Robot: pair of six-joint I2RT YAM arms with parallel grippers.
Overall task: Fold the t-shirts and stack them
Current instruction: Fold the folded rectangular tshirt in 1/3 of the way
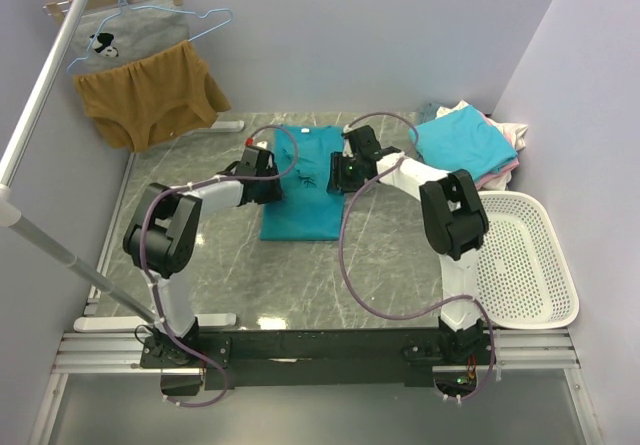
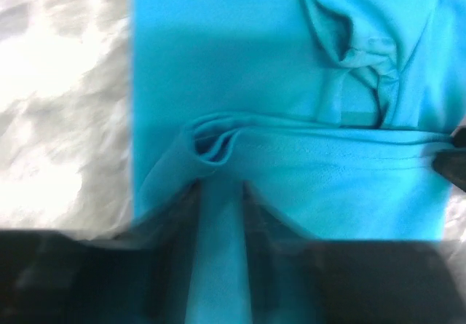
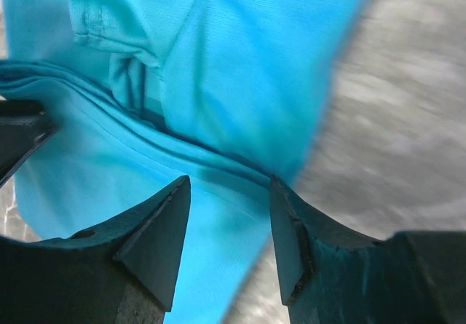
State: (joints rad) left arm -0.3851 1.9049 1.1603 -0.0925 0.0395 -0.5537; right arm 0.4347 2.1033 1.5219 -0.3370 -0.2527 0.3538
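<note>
Lying flat mid-table, the teal t-shirt is a rumpled, narrow oblong with layered folds along its edges. At its left edge the left gripper is opening over a bunched fold; the right gripper stands half-wide astride the right edge. Far right, a turquoise t-shirt tops a pile.

R gripper is seen w/ jaws apart, the folded edge of the teal t-shirt running across btwn the fingers. A seamed hem is bunched at upper left. Blurred grey table is seen at right, and a dark part at the left edge can't be identified.
</note>
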